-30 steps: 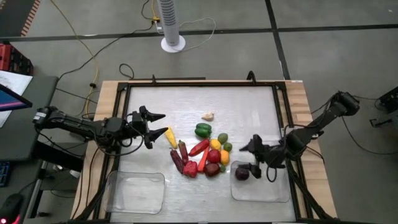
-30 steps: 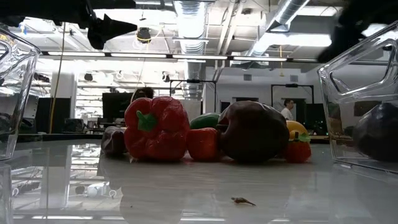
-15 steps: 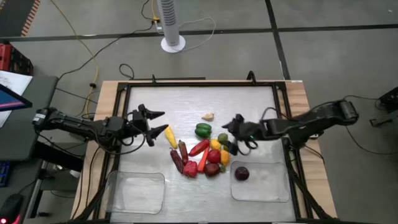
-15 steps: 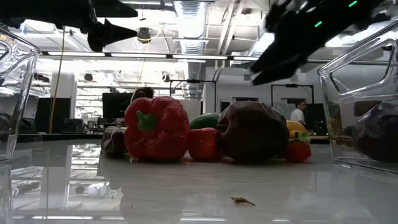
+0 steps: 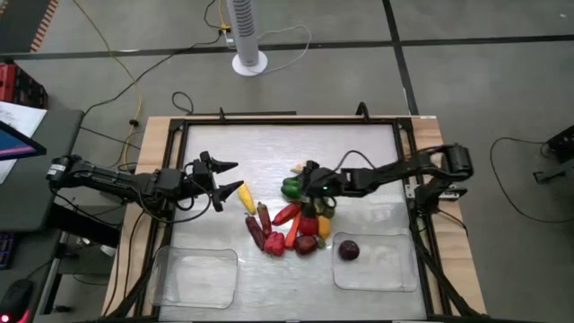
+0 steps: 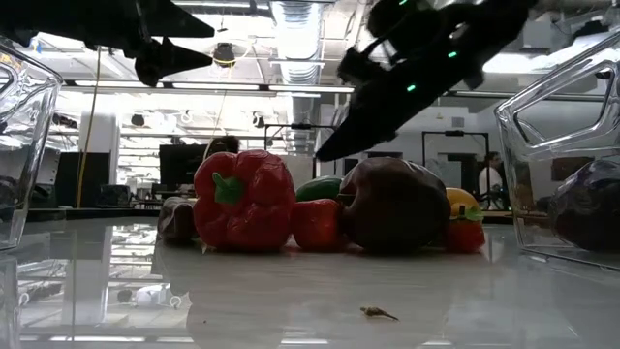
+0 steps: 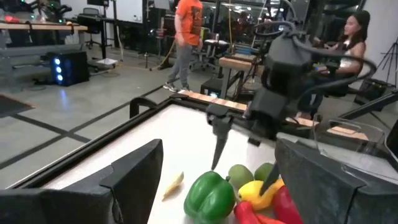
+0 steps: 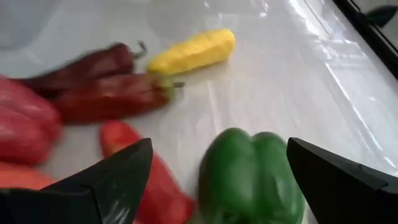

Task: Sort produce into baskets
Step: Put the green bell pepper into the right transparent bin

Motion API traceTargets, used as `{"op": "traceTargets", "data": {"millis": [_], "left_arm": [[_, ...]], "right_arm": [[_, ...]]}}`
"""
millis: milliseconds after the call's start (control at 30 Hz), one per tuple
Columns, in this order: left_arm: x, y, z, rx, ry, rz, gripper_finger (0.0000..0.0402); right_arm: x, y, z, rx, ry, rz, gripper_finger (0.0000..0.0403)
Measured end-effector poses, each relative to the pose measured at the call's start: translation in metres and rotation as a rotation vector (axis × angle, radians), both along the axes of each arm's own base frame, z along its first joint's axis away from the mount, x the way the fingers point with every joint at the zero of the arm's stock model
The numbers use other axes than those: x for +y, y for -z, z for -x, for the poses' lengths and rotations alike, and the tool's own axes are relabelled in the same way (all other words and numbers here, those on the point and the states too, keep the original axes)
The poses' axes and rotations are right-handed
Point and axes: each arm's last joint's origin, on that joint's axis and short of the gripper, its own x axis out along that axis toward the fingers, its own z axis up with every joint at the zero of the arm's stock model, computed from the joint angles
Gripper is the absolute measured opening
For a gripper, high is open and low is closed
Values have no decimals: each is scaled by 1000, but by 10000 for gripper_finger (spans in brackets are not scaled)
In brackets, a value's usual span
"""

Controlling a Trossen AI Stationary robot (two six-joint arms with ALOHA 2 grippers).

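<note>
Right hand (image 5: 309, 182), empty and spread, swung back from right basket (image 5: 399, 274) after leaving purple piece (image 5: 348, 250); now over green pepper (image 5: 291, 187). Left hand (image 5: 224, 178) waits, spread.

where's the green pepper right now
In the high view the green bell pepper sits at the far edge of the produce pile near the table's middle, just left of the open right gripper.

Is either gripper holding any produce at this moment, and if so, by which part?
Nothing is held. The right gripper hangs open over the green pepper; the left gripper waits open beside the pile.
</note>
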Motion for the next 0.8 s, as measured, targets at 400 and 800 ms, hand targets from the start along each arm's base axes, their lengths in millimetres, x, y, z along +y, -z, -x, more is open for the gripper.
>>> {"op": "traceTargets", "data": {"millis": [400,800], "left_arm": [[0,2,0,15,6,7,297],[-1,2,0,13,25,15,297]], "right_arm": [[-12,32,-20,154,93,92,374],[-11,18,-8,195,116,60,339]]}}
